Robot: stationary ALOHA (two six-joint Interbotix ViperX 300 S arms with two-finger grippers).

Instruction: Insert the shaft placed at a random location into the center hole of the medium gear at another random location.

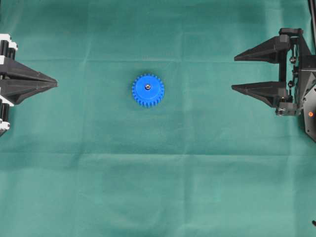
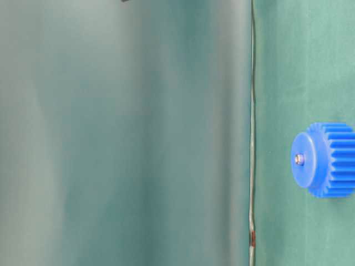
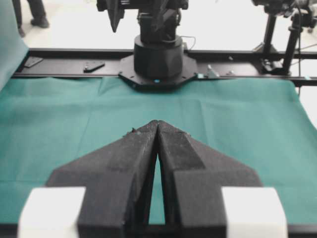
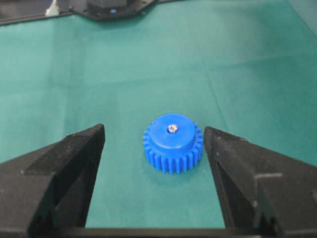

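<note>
The gear [image 1: 148, 91] lies flat near the middle of the green cloth [image 1: 158, 187], a little above centre in the overhead view, with bare cloth all round it and both arms well apart from it. A small shiny pin [image 1: 147, 87] shows end-on in the hole at the middle of its raised hub; how deep it sits cannot be told. The right gripper [image 1: 233, 72] rests at the right edge, its two black fingers spread wide and pointing level toward the gear, holding nothing; from its own camera the gear sits in line with the gap between them, farther out. The left gripper [image 1: 56, 83] rests at the left edge, fingers pressed together to a point, empty, aimed across the cloth.
</note>
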